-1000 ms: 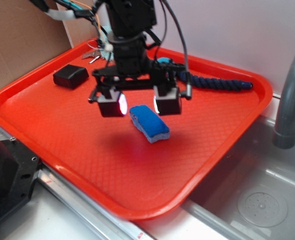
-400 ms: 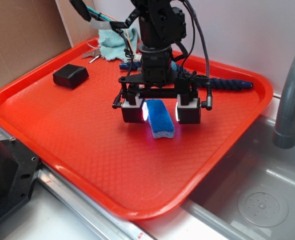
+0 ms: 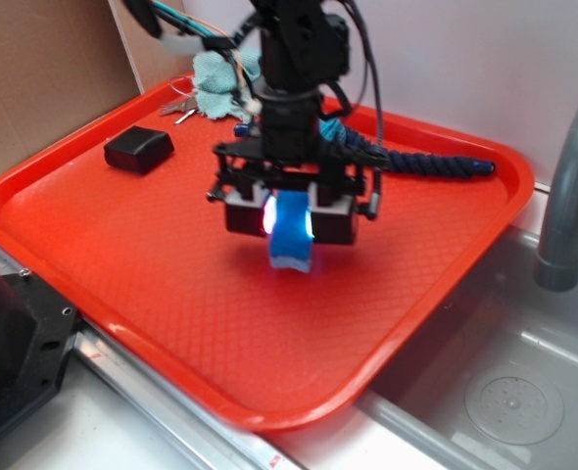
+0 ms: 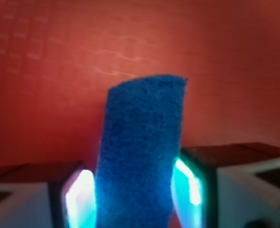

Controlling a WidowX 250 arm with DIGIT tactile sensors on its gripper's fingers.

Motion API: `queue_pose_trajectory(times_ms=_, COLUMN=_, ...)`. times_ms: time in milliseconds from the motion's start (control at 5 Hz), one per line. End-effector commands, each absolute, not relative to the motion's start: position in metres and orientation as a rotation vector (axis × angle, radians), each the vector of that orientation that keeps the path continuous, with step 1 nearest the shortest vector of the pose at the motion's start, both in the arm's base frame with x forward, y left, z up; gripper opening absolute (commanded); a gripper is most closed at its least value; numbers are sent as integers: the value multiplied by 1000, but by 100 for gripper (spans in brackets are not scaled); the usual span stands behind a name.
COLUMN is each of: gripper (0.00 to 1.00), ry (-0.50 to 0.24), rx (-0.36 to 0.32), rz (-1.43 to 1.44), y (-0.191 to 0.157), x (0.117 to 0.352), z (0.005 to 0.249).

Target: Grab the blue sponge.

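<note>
Exterior view. Red tray (image 3: 122,284): textured floor, raised rim, fills most of the frame. Hand (image 3: 289,213): black, pointing down over the tray's middle, its two lit fingers (image 3: 247,211) closed against the sides of the blue sponge (image 3: 291,235). The sponge is flat between them, its length toward the camera, its paler near end showing below the fingers, just above the tray floor; whether it touches the floor cannot be told. Black box (image 3: 138,149): on the tray at 10 o'clock from the hand, well apart. Pale teal cloth (image 3: 220,86): at the tray's far edge, 11 o'clock. Navy rope (image 3: 436,164): lying along the far side at 2 o'clock. Grey faucet (image 3: 568,186) and steel sink (image 3: 485,382): at 3 to 5 o'clock, beside the tray.

Wrist view. Blue sponge (image 4: 140,156): coarse-textured, running from 6 o'clock toward 12, pinched on both sides between the glowing fingers (image 4: 78,194). Red tray (image 4: 45,71) behind, blurred.
</note>
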State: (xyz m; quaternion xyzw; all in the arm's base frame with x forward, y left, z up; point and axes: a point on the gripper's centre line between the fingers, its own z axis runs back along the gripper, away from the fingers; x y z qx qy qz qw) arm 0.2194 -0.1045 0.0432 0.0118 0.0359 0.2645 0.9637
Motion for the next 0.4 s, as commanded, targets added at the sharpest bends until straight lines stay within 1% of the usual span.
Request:
queue_pose_trajectory(times_ms=0, gripper=0, ry=-82, rx=11, rz=263, y=-51, x=214, z=121)
queue_pose_trajectory(times_ms=200, gripper=0, ry=4, rx=129, rz=251, y=-6, x=208, z=152)
